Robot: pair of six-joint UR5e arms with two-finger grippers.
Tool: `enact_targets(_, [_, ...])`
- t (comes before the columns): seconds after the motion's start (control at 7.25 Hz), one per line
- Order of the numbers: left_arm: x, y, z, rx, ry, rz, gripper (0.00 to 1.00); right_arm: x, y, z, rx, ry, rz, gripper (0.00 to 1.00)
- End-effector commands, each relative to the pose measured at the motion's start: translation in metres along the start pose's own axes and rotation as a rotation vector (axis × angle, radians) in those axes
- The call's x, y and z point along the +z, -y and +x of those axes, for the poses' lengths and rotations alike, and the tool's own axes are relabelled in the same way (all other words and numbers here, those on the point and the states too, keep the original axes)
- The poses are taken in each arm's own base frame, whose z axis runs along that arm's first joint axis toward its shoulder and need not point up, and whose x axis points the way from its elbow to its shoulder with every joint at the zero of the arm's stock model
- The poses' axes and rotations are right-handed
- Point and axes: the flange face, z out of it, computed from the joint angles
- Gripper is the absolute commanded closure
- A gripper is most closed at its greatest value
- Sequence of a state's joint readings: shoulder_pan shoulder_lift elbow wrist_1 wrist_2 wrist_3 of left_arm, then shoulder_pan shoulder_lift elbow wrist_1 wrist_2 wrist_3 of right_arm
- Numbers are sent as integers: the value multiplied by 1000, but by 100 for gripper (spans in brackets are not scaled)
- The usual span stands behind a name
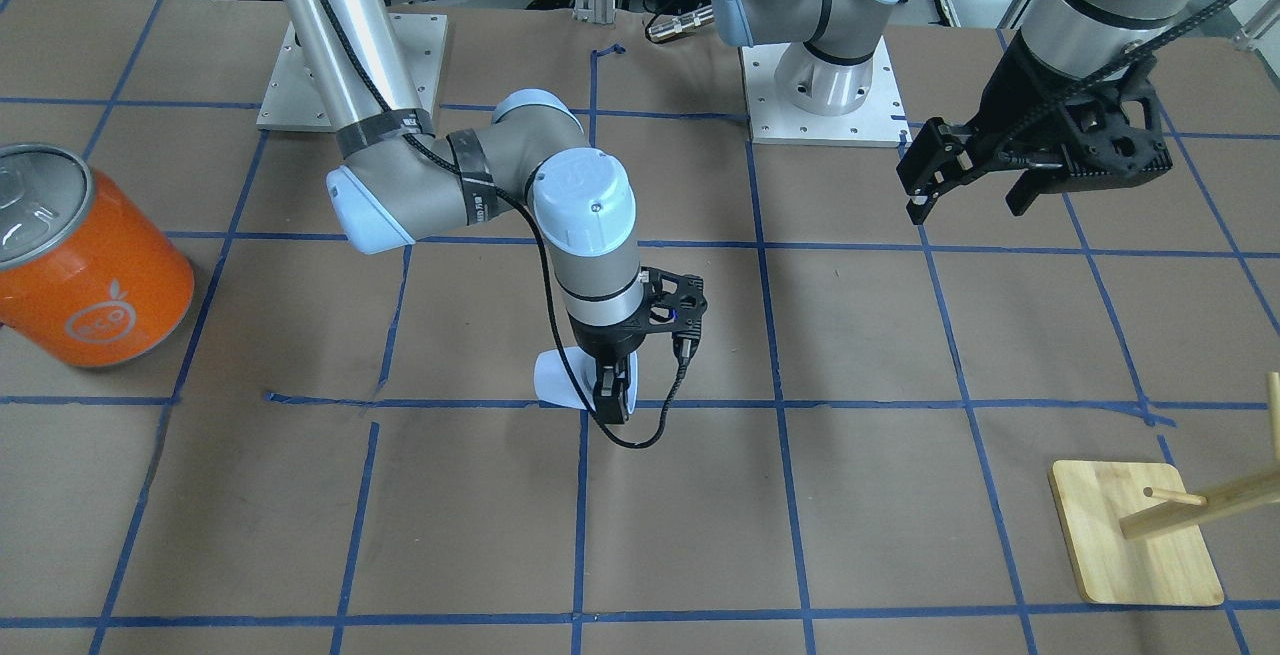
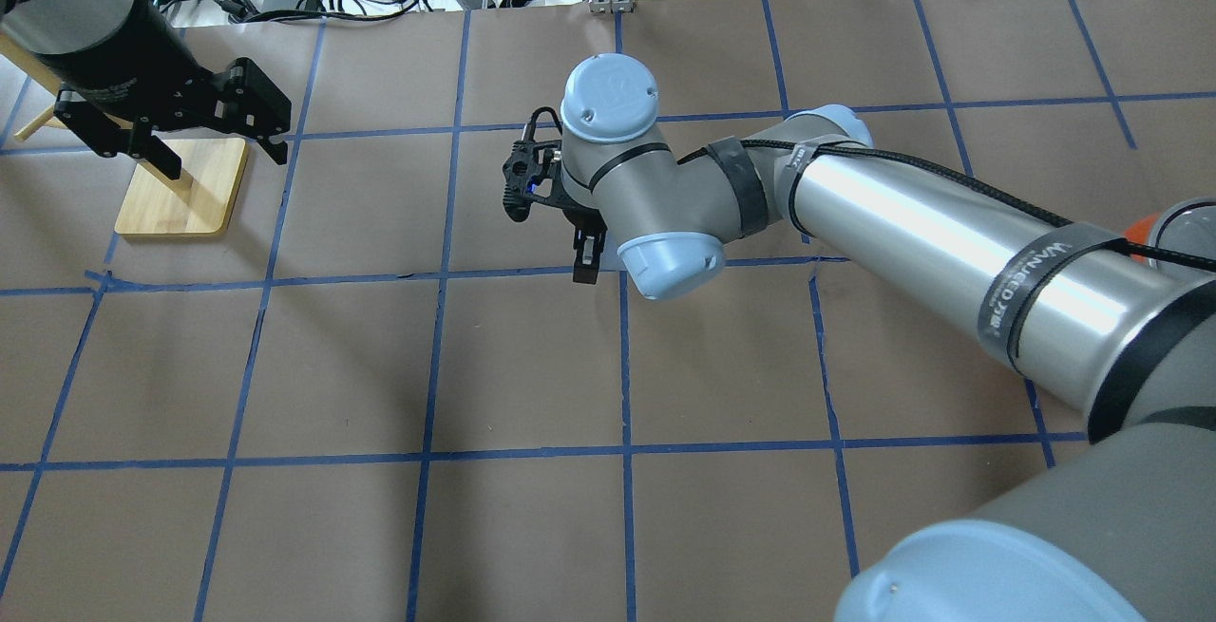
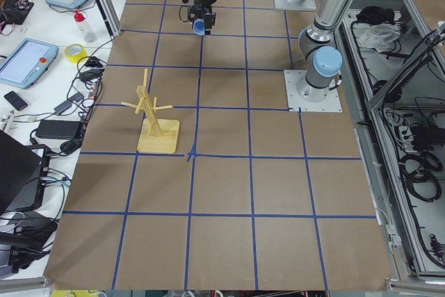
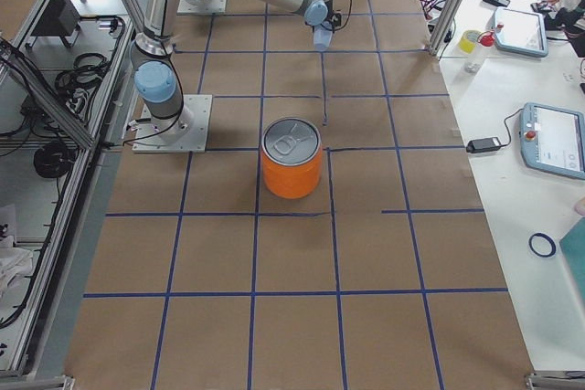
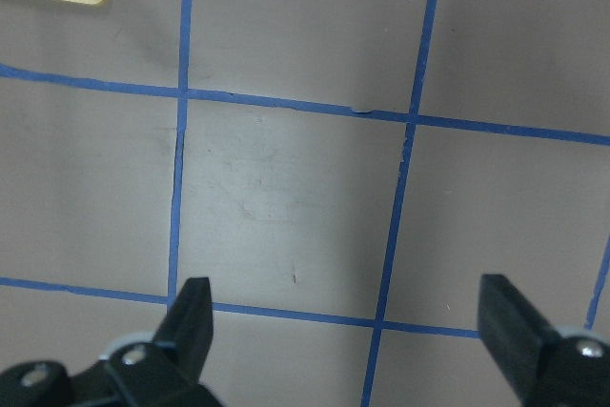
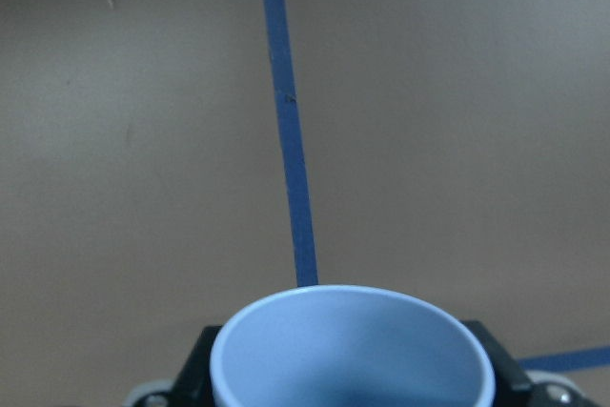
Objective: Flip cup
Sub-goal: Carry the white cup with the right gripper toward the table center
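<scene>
The small pale blue-white cup is held by my right gripper, which is shut on it low over the table's middle, by a blue tape crossing. The cup is tipped over, and its open mouth faces the right wrist camera between the black fingers. In the overhead view the right wrist hides the cup and only the gripper shows. The cup shows small in the left side view and the right side view. My left gripper hangs open and empty above the table; it also shows in the left wrist view.
A large orange can with a silver lid stands on the robot's right side, also in the right side view. A wooden peg stand on a square base stands on the robot's left side. Blue tape grids the brown table.
</scene>
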State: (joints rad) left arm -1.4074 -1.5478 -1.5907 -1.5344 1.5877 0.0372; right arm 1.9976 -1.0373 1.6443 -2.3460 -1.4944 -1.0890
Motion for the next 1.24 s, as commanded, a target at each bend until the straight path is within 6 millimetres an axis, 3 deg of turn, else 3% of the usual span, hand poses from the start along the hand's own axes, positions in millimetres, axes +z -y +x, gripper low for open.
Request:
enact_targets(0.0, [1,4,-26,-48,2,-4,0,15,18,-5,-127,-5,8,100])
enact_targets(0.14, [3,4,-40,-77,-2,-7,0,12,18,-5,-131,-8,11,100])
enact_targets(0.69, [4,4,-40,-78,0,-9,0,23,19,-8,-117,15,19,100])
enact_targets(0.97, [4,4,-40,-79,0,-9,0,29,20,-10,-118,33,36,95])
enact_targets(1.1, [4,4,-40,-79,-2,-8,0,30,22,-10,-119,42,55,87])
